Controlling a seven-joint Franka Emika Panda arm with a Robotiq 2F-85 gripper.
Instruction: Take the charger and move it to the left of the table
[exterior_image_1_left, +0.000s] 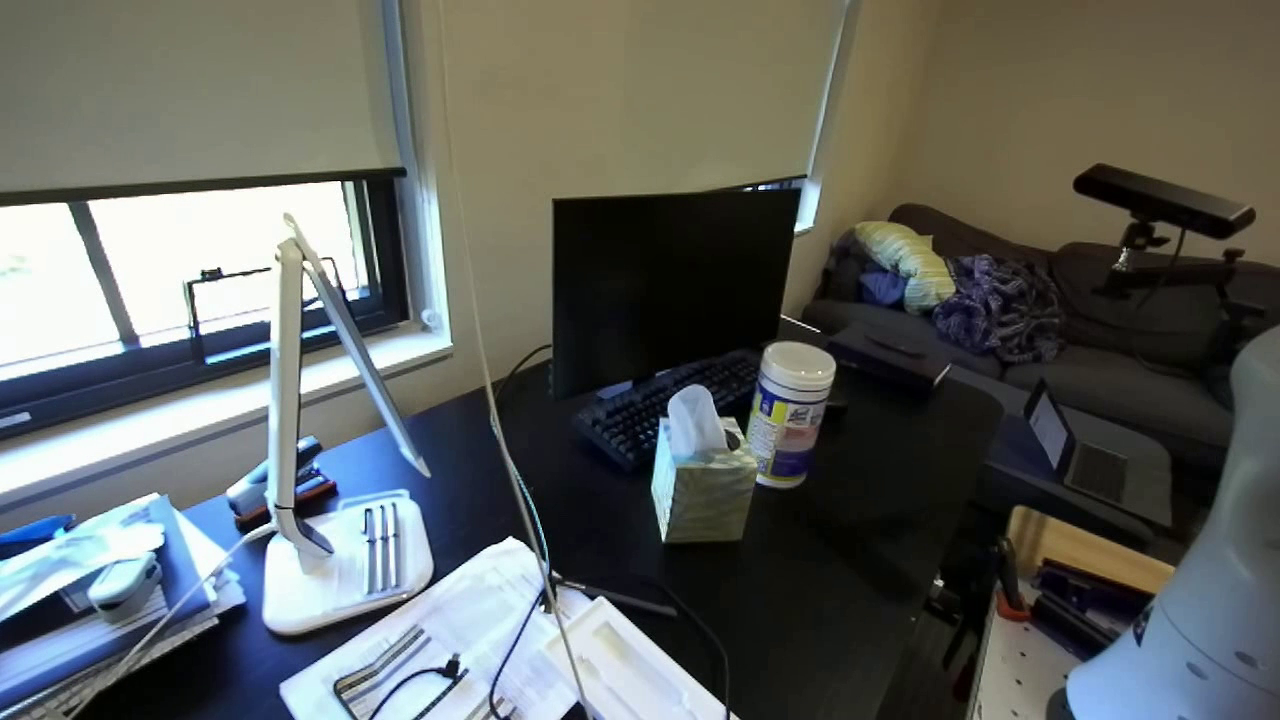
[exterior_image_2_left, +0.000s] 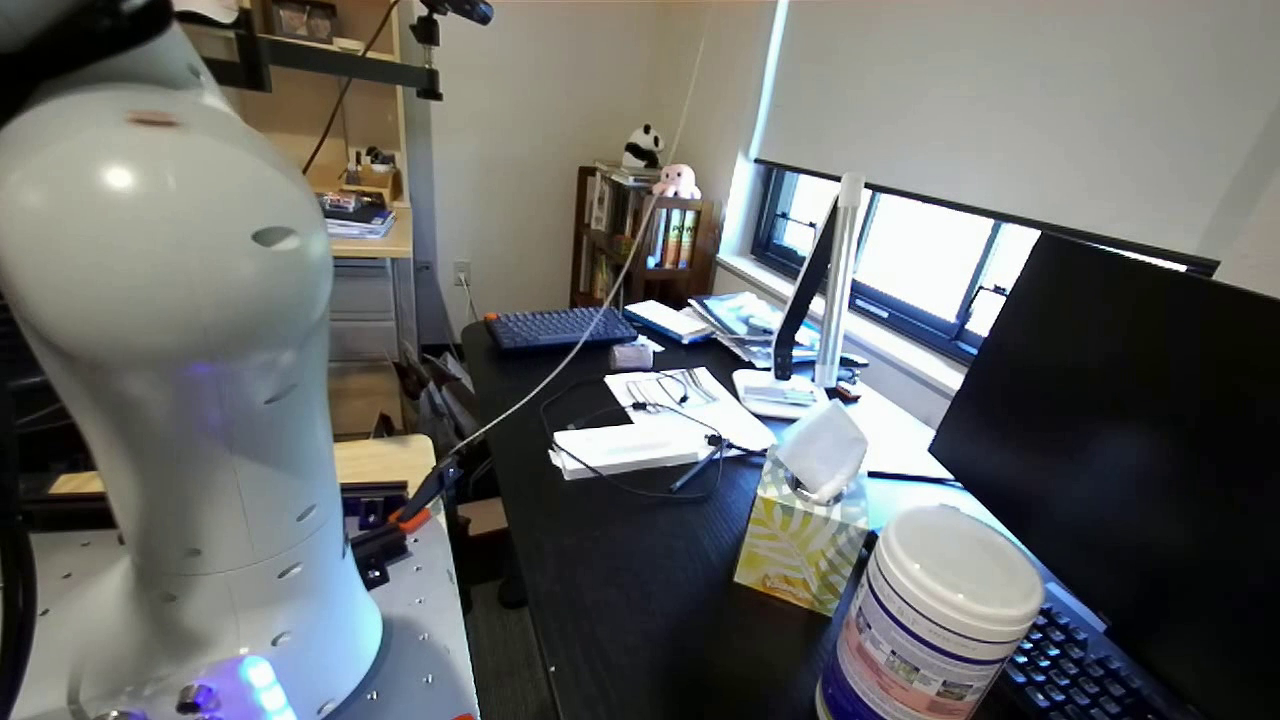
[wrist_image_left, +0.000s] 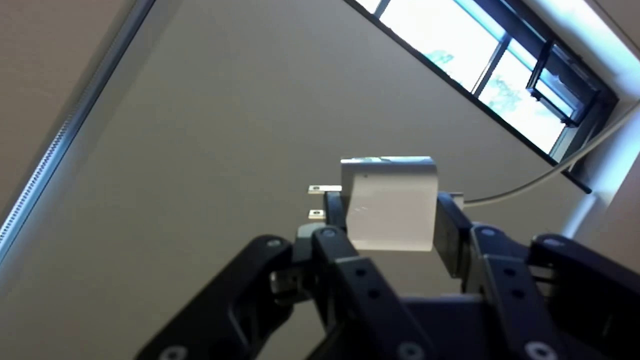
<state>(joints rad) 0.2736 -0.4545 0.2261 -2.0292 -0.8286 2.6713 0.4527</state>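
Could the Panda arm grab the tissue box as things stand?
Probably not yet: the wrist view shows the gripper closed on the charger, so it would likely have to release that before grasping the tissue box.

Arm (exterior_image_2_left: 190, 340): glossy white, rounded, oval recesses (exterior_image_2_left: 275, 237). In an exterior view: black band (exterior_image_2_left: 95, 45) towards its 11 o'clock, blue-white lights (exterior_image_2_left: 263, 687) near 6. Gripper (wrist_image_left: 391, 210): black links (wrist_image_left: 367, 287), silver screws (wrist_image_left: 410, 350).

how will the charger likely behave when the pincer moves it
The charger has a boxy, hard-looking body, so it should keep its shape in the pincer. Its long cord hangs in a loose curve, so it will likely swing or drag. The exposed prongs could snag.
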